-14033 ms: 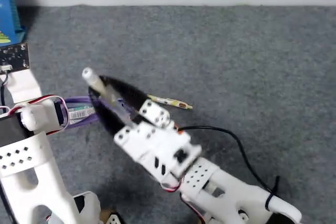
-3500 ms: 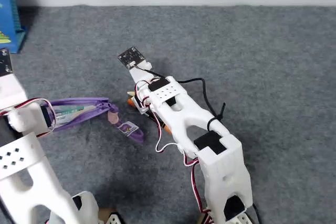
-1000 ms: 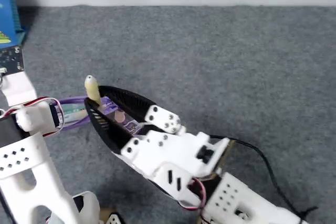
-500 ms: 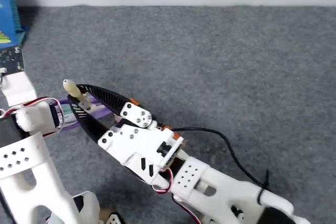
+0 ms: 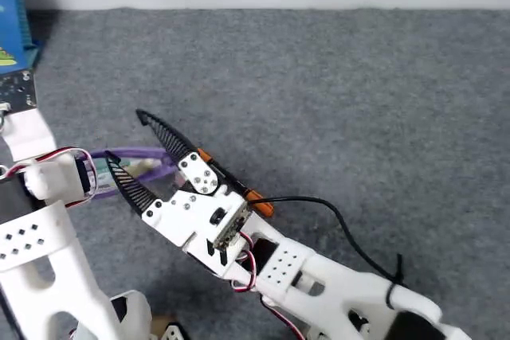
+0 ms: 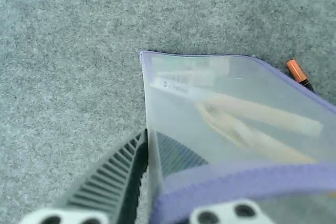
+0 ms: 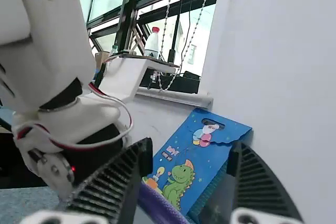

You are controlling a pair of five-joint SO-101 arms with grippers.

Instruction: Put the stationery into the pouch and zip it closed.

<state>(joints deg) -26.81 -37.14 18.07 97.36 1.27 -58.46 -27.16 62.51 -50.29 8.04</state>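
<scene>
A clear pouch with purple edging is held up off the grey table, my left gripper shut on its edge. Through the pouch I see cream-coloured sticks lying inside. My right gripper stands open with its black fingers on either side of the pouch's near end and nothing gripped between them. In the right wrist view the purple pouch edge runs between the open fingers of the right gripper. An orange-capped pen lies on the table under the right arm, and its orange end peeks out beyond the pouch.
A blue box with a dinosaur picture stands at the far left edge. The left arm's white body fills the near left corner. Open grey table lies to the right, and a white wall runs along the back.
The cream stick that my right gripper held over the pouch is out of its fingers and lies in the pouch. The right gripper has opened and turned. The left arm has kept still.
</scene>
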